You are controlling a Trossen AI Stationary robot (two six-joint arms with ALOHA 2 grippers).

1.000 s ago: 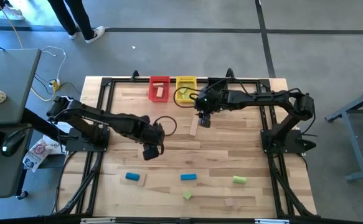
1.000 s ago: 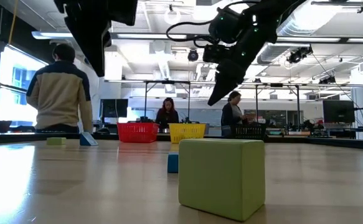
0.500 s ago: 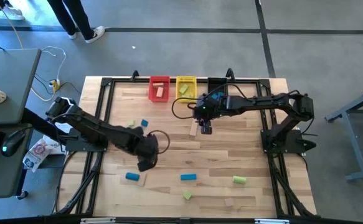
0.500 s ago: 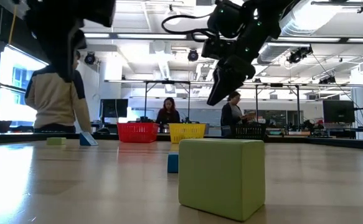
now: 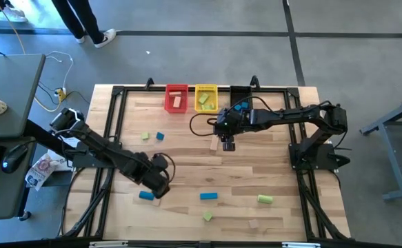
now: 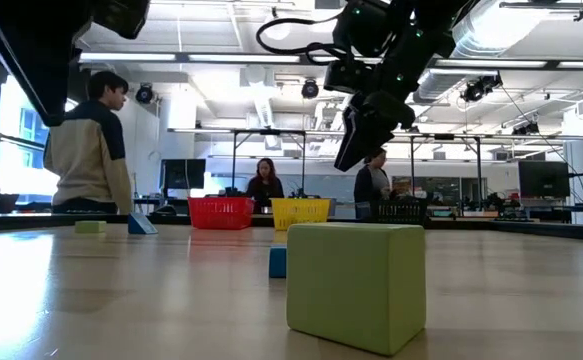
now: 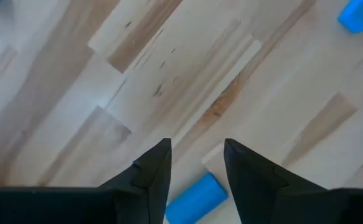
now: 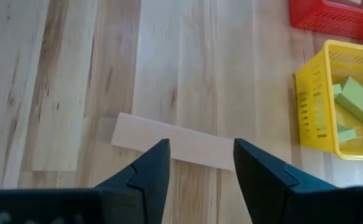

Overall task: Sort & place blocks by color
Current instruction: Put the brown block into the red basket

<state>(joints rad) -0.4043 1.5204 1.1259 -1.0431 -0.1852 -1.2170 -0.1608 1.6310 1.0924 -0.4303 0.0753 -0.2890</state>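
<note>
Sorting approx. half done: green blocks [image 8: 354, 98] in yellow bin [image 5: 205, 98], two wood ones in red bin [image 5: 176, 98]; both grippers spread, empty—left gripper [image 7: 197, 163] over blue block [image 7: 195, 197], right gripper [image 8: 200, 163] over wood bar [image 8: 172, 149]; several remain on counter [image 5: 269, 165].

A wooden table [image 5: 269, 172] carries scattered blocks [image 5: 208, 195] and bins [image 5: 176, 98].

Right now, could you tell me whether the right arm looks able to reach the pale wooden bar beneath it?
Probably yes: the right claw hangs open directly over the wooden bar, with bare table around and nothing in between.
</note>
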